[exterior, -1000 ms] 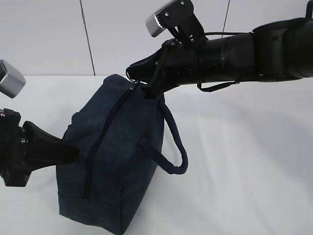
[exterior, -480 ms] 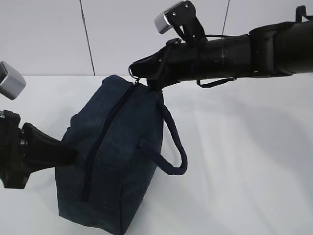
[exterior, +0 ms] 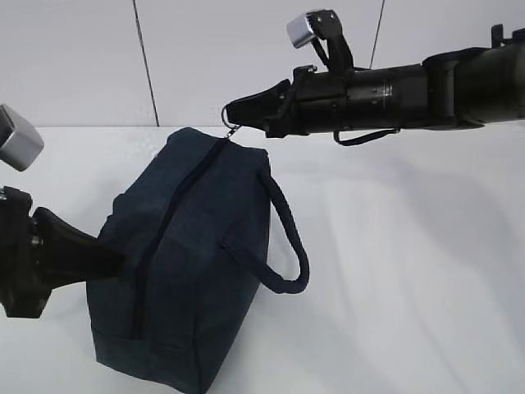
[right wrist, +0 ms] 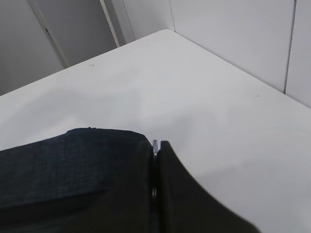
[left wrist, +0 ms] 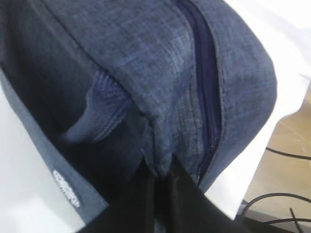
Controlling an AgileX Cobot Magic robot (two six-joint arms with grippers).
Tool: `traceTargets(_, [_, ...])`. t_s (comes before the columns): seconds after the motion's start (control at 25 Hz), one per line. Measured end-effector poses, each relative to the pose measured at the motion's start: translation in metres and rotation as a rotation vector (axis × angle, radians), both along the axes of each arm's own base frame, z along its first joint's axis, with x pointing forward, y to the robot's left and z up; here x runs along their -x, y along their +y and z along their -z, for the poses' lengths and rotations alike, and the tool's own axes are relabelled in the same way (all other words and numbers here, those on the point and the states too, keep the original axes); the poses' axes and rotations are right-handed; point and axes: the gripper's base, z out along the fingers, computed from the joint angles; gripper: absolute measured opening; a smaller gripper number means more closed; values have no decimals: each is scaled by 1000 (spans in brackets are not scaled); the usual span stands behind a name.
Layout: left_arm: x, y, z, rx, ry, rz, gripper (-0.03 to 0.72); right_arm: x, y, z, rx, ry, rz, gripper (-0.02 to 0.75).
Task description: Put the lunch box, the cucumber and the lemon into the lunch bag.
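Note:
The navy lunch bag (exterior: pixel 193 263) stands on the white table, its black zipper (exterior: pixel 176 205) closed along the top and its strap handle (exterior: pixel 287 238) looping off the right side. My right gripper (exterior: pixel 232 112) is shut on the silver ring pull (exterior: pixel 233 125) at the bag's top far corner; the ring's edge (right wrist: pixel 154 144) shows between the fingers. My left gripper (exterior: pixel 115 256) is shut on a fold of the lunch bag's fabric (left wrist: pixel 163 160) at its left end. The lunch box, the cucumber and the lemon are out of view.
White tabletop (exterior: pixel 410 271) stretches to the right of the bag, with a grey panelled wall (exterior: pixel 82 57) behind. Past the table edge, cables (left wrist: pixel 286 213) lie on the floor in the left wrist view.
My right arm has levelled out and drawn back to the right, keeping hold of the ring pull. The bag's top corner and handle shifted slightly. The left gripper stayed put.

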Motion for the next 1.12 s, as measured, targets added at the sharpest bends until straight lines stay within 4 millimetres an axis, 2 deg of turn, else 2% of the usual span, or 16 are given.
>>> traceTargets(0.24, [-4,8,5,-84,10,-84,-6,-8,4,20,-20,56,-25,8])
traceTargets(0.36, [-7,12,7,-122,14,-138,-6,-11,5,22,-31,63,-37,8])
traceTargets(0.6, [-10,18,8,-157,11,-211,-6,-12,4,23,-36,66,-36,8])
traceTargets(0.84, [-11,19,10,-167,27,-222,-6,-17,-5,18,-62,62,-35,8])
traceTargets(1.12, [-11,18,11,-170,32,-218,-6,-22,-6,12,-58,38,-33,8])
